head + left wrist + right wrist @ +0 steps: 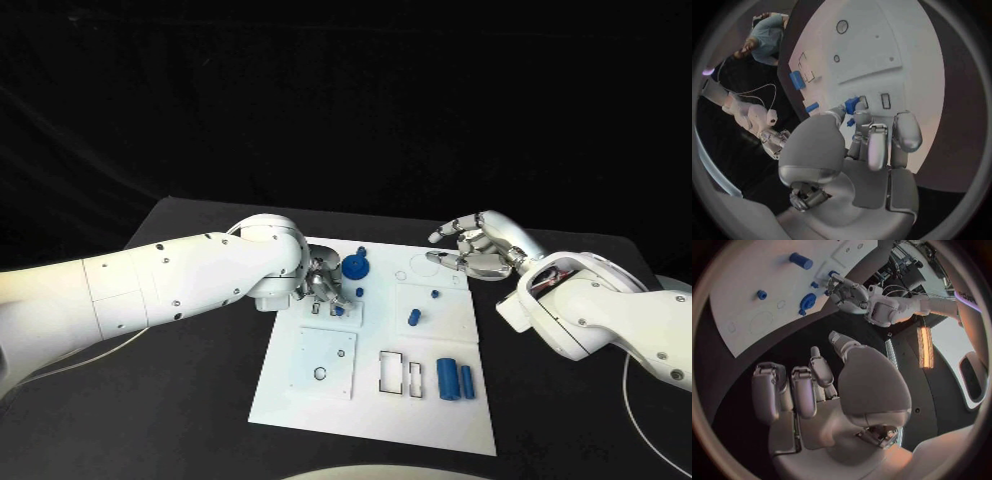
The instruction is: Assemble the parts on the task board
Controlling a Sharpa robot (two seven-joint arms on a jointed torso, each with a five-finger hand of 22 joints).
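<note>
Black table [188, 400] (dark backdrop [346, 100])

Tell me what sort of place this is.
Likely a robotics lab test bench: a black table against a dark backdrop, a white task board with blue parts, and the robot's own two arms over it.

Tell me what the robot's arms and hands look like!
Both arms are smooth, shiny white tubes with small dark screw dots. The left arm and right arm each end in a silver metal robot hand: left robot hand, right robot hand. The fingers have rounded pale tips.
</note>
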